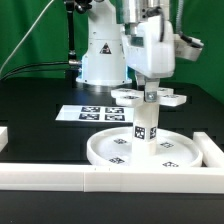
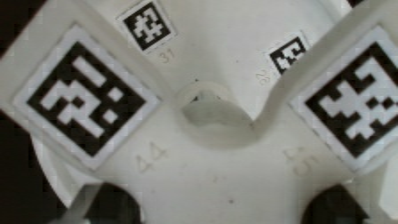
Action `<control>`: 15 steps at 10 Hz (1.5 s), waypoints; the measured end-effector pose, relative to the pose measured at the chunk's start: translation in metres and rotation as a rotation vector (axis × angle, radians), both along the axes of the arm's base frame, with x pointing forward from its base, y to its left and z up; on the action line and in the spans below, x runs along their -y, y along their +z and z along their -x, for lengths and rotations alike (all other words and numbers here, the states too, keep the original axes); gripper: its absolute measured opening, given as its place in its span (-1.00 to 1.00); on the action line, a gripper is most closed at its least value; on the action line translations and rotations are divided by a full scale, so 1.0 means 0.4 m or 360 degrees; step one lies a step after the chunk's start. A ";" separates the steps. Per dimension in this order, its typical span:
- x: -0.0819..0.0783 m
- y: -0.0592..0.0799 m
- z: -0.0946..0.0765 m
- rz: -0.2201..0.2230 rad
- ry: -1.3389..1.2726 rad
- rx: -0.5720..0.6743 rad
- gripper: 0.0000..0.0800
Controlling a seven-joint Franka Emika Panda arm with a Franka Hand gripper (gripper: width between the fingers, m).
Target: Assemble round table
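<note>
The round disc [image 1: 105, 150] lies rim up on the black table near the front. The short cylinder leg [image 1: 143, 126] stands upright at its middle, with tags on its side. My gripper [image 1: 150, 92] is shut on the flat cross-shaped foot [image 1: 171, 98] and holds it level right on top of the leg; I cannot tell whether they touch. In the wrist view the foot [image 2: 214, 150] fills the picture with its tagged arms and its centre hole, and my dark fingertips [image 2: 111, 200] grip its hub on either side of my gripper [image 2: 228, 205].
The marker board [image 1: 88, 113] lies behind the disc on the exterior view's left. Long white bars run along the front [image 1: 60, 178] and the exterior view's right [image 1: 212, 152]. The arm's white base [image 1: 103, 52] stands at the back.
</note>
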State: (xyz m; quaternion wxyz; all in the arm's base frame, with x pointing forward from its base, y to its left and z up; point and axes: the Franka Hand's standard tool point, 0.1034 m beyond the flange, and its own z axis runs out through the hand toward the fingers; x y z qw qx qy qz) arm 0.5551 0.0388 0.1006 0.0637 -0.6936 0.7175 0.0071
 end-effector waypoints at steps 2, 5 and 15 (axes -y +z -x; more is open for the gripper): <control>0.001 0.000 0.000 -0.0045 -0.0260 -0.0022 0.11; 0.002 0.000 -0.002 -0.0091 -0.0641 -0.0065 0.11; -0.005 0.078 -0.027 -0.0187 -0.0638 -0.0023 0.62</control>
